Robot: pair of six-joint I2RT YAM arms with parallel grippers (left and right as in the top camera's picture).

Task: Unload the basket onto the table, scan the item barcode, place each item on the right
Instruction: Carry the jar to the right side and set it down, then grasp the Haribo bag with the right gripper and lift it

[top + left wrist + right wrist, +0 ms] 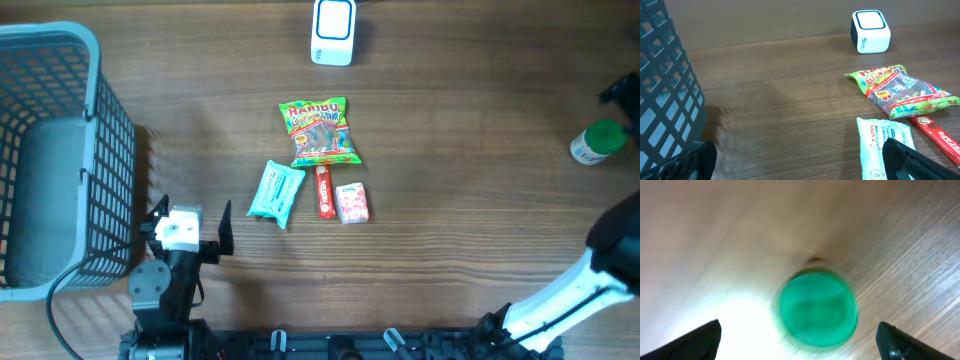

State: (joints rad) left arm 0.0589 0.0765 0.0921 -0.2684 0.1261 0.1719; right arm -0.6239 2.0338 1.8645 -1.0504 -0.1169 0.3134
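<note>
While the right gripper hangs with its fingers spread wide and nothing in them, the green-capped bottle sits directly below and between them, touching neither. It seems upright, with its long axis pointing up into the gap. The left gripper, equally wide and empty, is well apart from it, so the right arm is nearer. The scanner lies far to the right fingers' left, across bare table.

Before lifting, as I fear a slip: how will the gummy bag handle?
The gummy bag looks like glossy film, so it is probably slippery and floppy, sagging around its contents. Lying flat, it would likely slide, not roll, if pushed.
</note>
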